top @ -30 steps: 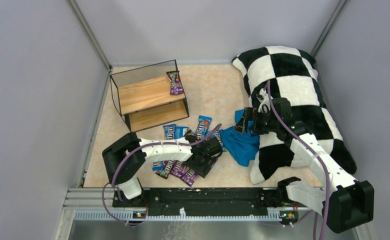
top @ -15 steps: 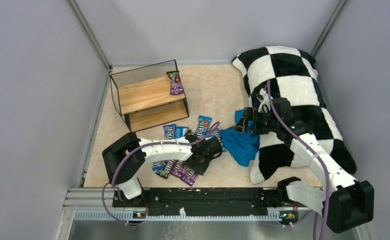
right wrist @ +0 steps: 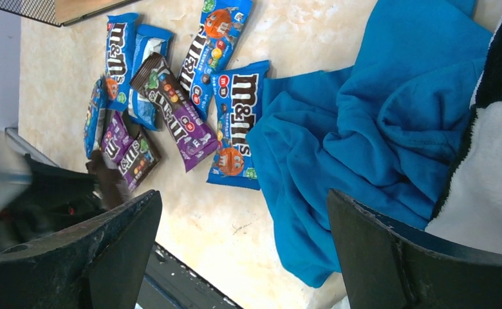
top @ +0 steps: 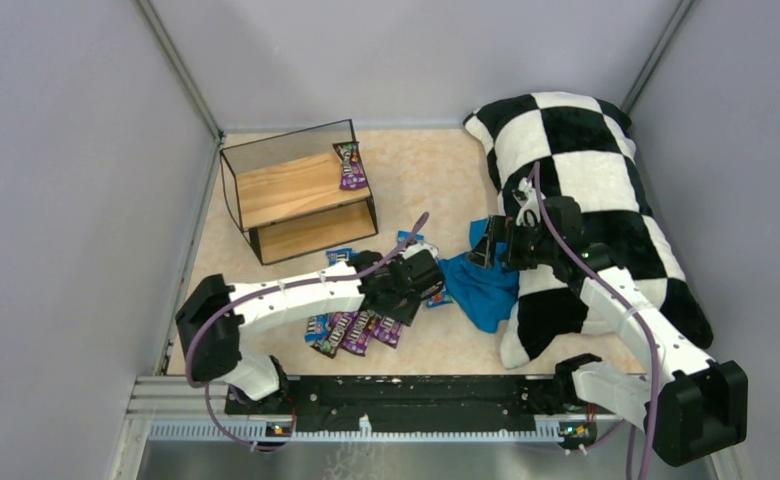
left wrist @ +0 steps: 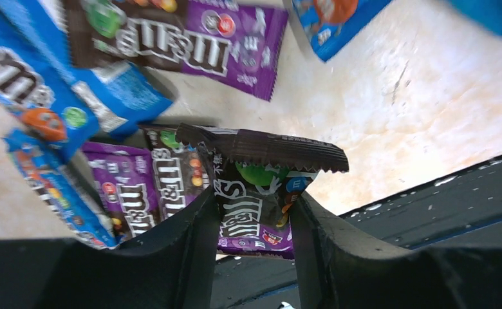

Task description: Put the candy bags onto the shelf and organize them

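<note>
My left gripper (top: 406, 285) is shut on a dark brown and purple candy bag (left wrist: 261, 193) and holds it above the floor, over the pile of candy bags (top: 351, 328). In the left wrist view the gripper (left wrist: 253, 209) pinches the bag by its sides, with purple and blue bags (left wrist: 190, 38) lying below. The shelf (top: 301, 190) stands at the back left, with one purple bag (top: 350, 165) on its top board. My right gripper (top: 491, 243) is open and empty above the blue cloth; in its wrist view (right wrist: 242, 206) several bags (right wrist: 177, 96) lie left of the cloth.
A crumpled blue cloth (top: 481, 285) lies right of the bags, against the big checkered pillow (top: 586, 170) along the right side. The cloth fills the right of the right wrist view (right wrist: 377, 129). The black base rail (top: 406, 390) runs along the near edge.
My left gripper has risen and moved back from the pile with the dark bag in it, and the arm has stretched out. The right arm has not moved.
</note>
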Tool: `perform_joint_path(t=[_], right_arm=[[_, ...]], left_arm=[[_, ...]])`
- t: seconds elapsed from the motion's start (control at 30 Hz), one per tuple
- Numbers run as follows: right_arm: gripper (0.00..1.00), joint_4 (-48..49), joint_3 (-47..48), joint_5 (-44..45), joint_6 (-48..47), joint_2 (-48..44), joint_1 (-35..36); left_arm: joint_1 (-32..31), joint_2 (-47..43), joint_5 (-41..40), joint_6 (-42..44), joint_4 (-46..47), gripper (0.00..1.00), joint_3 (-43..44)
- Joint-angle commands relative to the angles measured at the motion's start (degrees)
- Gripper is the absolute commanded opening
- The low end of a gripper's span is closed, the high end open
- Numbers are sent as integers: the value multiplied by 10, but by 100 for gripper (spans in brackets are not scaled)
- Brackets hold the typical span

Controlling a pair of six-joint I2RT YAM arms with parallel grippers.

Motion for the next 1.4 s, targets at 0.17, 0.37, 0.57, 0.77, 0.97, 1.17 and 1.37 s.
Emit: perform_joint_path(t=[0.17,0.37,0.57,0.77,0.97,1.17,1.37], right_arm=[[99,22,1,-5,0,-4,5],[99,22,4,-7,-5,-2,5],[99,23,4,-3,-7,0,5],[99,25,3,-2,-7,1,5],[99,20,5,1,-10,-1,5],[99,25,5,0,-11,3,5],[99,31,4,-1,-11,7,5]], left_arm=[[83,-136,-130,33,-87,49,125],[239,-207,-114,140,-49,47,178],[352,-142,-96,212,-13,46,250],[440,-39,-51,216,23,44,311],[475,48,-7,195,26,43,368],[476,83,-10,162,15,39,375],[476,119,-12,142,3,36,400]])
